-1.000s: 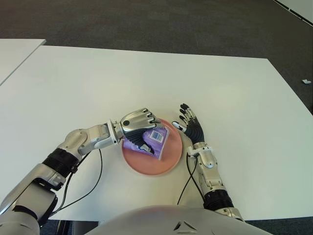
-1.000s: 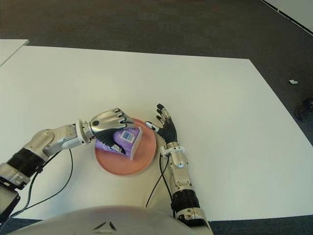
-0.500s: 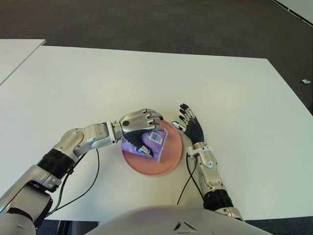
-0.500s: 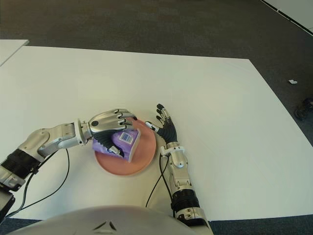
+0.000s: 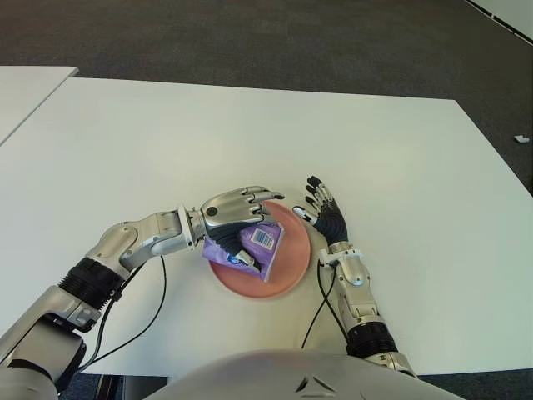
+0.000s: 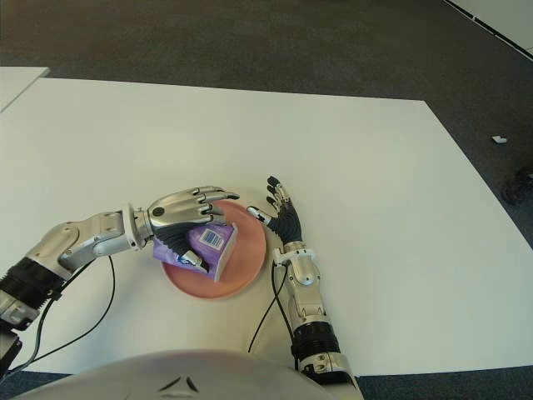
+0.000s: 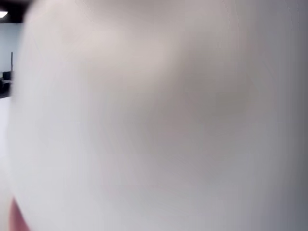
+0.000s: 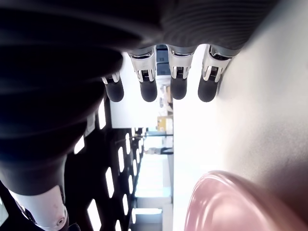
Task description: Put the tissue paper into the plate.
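Note:
A purple tissue pack (image 5: pixel 263 243) with a white barcode label lies tilted in the pink plate (image 5: pixel 288 272), near its left side. My left hand (image 5: pixel 238 208) hovers over the pack. Its fingers (image 5: pixel 265 197) are stretched out flat above it and no longer wrap it, while the thumb shows silver against the pack's near-left edge. The left wrist view shows only a pale blur. My right hand (image 5: pixel 325 212) shows just right of the plate, fingers (image 8: pixel 149 89) straight and spread, holding nothing. The plate's rim (image 8: pixel 226 192) appears in the right wrist view.
The white table (image 5: pixel 166 142) stretches wide around the plate, its front edge close to my body. A second white table (image 5: pixel 21 92) stands off to the left. Dark carpet (image 5: pixel 275 33) lies beyond the far edge. A black cable (image 5: pixel 158 300) hangs below my left forearm.
My left hand's fingers have uncurled from around the tissue pack and now lie stretched above it. The pack has settled lower and further left in the plate. The right hand has not moved.

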`<control>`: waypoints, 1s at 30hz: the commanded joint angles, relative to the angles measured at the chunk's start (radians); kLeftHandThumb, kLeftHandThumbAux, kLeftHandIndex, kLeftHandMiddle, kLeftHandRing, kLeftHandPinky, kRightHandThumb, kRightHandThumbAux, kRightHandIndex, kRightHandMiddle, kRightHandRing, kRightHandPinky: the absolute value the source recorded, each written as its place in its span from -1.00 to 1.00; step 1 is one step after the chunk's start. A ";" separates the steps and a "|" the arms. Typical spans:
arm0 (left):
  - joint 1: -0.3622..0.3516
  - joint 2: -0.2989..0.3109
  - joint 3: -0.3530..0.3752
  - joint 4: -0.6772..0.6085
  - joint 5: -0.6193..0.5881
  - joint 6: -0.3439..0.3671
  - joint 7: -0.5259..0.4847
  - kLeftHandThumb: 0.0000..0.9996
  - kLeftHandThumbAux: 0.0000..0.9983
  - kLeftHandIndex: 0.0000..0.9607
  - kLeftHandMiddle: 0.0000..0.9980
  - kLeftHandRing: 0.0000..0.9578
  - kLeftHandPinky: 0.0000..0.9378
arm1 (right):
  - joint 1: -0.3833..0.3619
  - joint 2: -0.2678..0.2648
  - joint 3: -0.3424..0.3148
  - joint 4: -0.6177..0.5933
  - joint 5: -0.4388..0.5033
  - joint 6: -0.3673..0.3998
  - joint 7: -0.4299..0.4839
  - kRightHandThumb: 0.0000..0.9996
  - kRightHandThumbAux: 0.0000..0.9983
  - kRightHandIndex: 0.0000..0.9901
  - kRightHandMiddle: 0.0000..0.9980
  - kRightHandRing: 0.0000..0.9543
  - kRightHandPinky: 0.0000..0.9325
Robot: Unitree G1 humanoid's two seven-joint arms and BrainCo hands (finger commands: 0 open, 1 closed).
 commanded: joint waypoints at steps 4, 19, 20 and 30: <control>0.031 0.004 0.019 -0.008 -0.021 -0.014 -0.009 -0.64 -0.59 -1.00 -1.00 -1.00 -1.00 | 0.057 -0.002 -0.006 0.088 -0.006 0.026 -0.014 -0.91 0.41 -0.97 -0.94 -0.93 -0.84; 0.047 -0.011 0.050 -0.001 -0.052 -0.022 -0.001 -0.65 -0.55 -1.00 -1.00 -1.00 -1.00 | 0.058 -0.002 -0.004 0.090 0.003 0.009 -0.006 -0.86 0.43 -0.97 -0.94 -0.92 -0.85; 0.048 -0.012 0.054 0.002 -0.049 -0.024 0.009 -0.65 -0.54 -1.00 -1.00 -1.00 -1.00 | 0.058 -0.003 -0.004 0.090 0.002 0.012 -0.005 -0.86 0.43 -0.97 -0.94 -0.92 -0.85; 0.053 -0.022 0.078 0.011 -0.036 -0.033 0.054 -0.74 -0.46 -1.00 -1.00 -1.00 -1.00 | 0.055 -0.005 -0.003 0.094 -0.003 0.021 -0.007 -0.91 0.44 -0.98 -0.94 -0.94 -0.89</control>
